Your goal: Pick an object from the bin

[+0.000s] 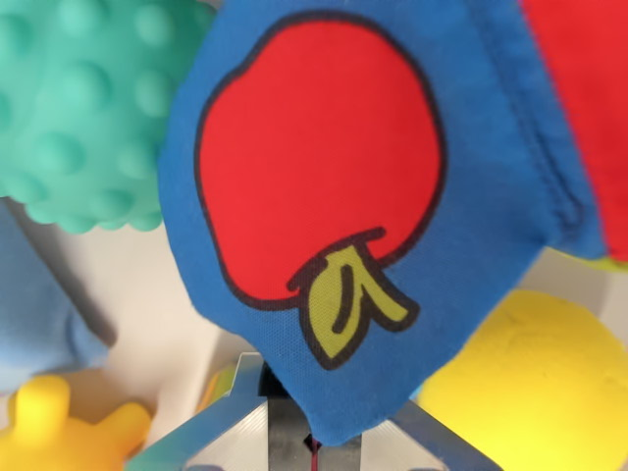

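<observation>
Behind everything we see the pale floor of the bin [147, 324], showing through at the lower left of the frame between crowded toys. A teal bumpy ball [83, 108] fills the upper left, a yellow knobbed toy [69, 432] sits in the lower left corner, and a soft yellow ball [535, 383] lies at the lower right. Filling the centre is the blue cloth piece [324, 216], printed with a red apple outlined in black and a green leaf, with a stitched seam running down its right side; a red panel shows at the upper right. Its lower corner tapers down into the gripper [312, 432] at the bottom centre, whose metal fingers appear pressed together on that corner. We judge the grasp made and the cloth hanging close before the camera; whether it is clear of the bin we cannot tell, so lifting away may remain.
</observation>
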Controlling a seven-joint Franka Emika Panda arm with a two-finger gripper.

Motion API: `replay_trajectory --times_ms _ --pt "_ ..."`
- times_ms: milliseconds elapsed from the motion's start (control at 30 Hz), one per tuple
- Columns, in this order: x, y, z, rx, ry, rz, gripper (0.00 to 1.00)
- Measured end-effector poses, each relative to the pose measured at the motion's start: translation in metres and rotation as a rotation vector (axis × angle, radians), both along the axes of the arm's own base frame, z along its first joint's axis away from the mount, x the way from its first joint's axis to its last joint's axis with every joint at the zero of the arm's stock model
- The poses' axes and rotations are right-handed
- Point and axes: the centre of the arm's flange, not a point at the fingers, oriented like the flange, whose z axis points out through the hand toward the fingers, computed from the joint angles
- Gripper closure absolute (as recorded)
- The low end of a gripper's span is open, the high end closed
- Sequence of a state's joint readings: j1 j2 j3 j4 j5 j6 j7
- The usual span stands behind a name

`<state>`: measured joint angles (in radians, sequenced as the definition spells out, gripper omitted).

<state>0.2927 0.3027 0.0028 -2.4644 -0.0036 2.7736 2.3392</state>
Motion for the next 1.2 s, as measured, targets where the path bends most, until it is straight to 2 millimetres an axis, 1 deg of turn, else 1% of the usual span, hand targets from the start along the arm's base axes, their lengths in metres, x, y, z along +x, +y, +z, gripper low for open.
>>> replay_trajectory --times_ms 1200 --pt "-0.001 -0.001 0.149 -0.002 0.001 -0.001 1.00"
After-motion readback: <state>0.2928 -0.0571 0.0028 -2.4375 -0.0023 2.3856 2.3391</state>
